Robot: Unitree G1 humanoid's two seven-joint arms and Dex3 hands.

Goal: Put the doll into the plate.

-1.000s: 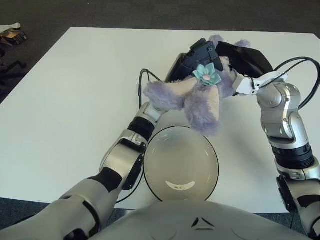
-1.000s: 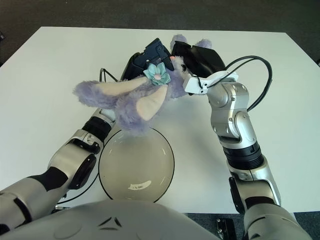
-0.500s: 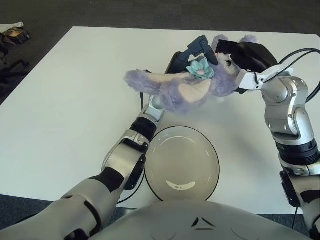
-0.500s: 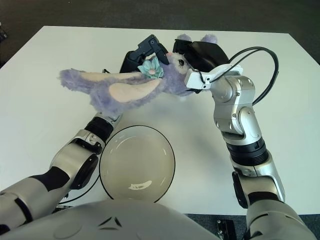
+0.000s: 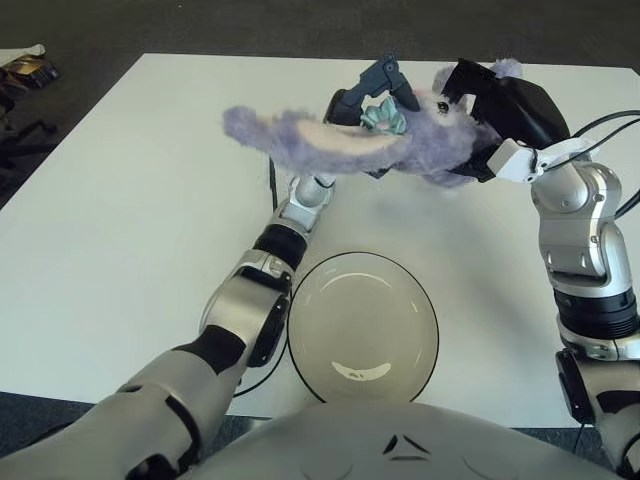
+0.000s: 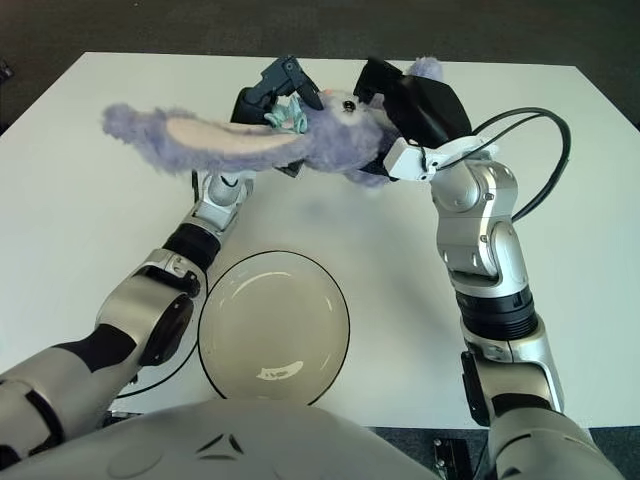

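Two hands hold one doll up in the air, clear of the counter. Left hand sits at the far middle, dark fingers wrapped on the doll near its teal flower bow, at the neck area. Right hand is at the far right, black fingers closed on the doll's head end, beside the fluffy ear tuft.

Doll is purple, fuzzy, long-eared, stretched out sideways: head to the right between both hands, one long ear or limb with a pale inner patch sticking out to the left, free, the left wrist passing under it. Doll's dark eye faces up toward the camera. Doll casts a faint shadow on the counter below it.

Plate is a round, pale bowl-like dish with a dark rim, empty, sitting on the near middle of the white counter, just this side of the doll and lower down. Doll is not in the plate and not touching it; it hangs beyond the plate's far edge. Left forearm runs from the near left up past the plate's left rim. Black cable lies on the counter by the left arm. Right arm rises at the plate's right, well apart from it, with a looping black cable at the wrist.
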